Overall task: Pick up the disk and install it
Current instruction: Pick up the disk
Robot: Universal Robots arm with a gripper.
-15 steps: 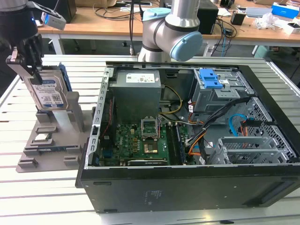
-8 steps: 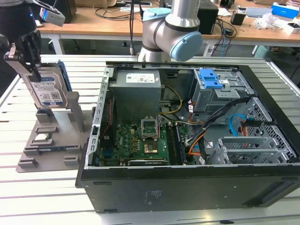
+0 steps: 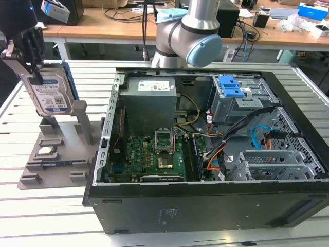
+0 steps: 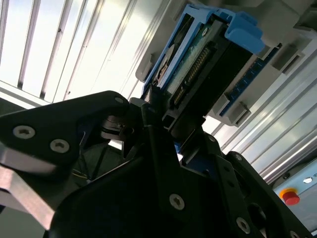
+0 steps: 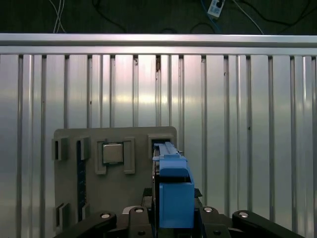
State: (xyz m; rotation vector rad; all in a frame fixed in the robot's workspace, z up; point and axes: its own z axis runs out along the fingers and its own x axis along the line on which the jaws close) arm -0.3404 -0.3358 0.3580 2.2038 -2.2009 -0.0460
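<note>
Upper left of the exterior view: the gripper (image 3: 36,74) is clamped down on the top end of the disk (image 3: 51,95), fingers closed on it. The disk hangs straight below the gripper, on end, long axis near upright, label facing the camera, right at the grey fixture (image 3: 82,121) posts. Whether it's clear of them I can't tell. The open computer case (image 3: 205,206) sits well apart, toward the exterior view's right.

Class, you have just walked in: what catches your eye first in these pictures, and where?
The open computer case sits in the middle of the exterior view, a blue latch bright inside it. At that view's left, the gripper clamps the blue-framed disk on edge over a grey holder.
</note>
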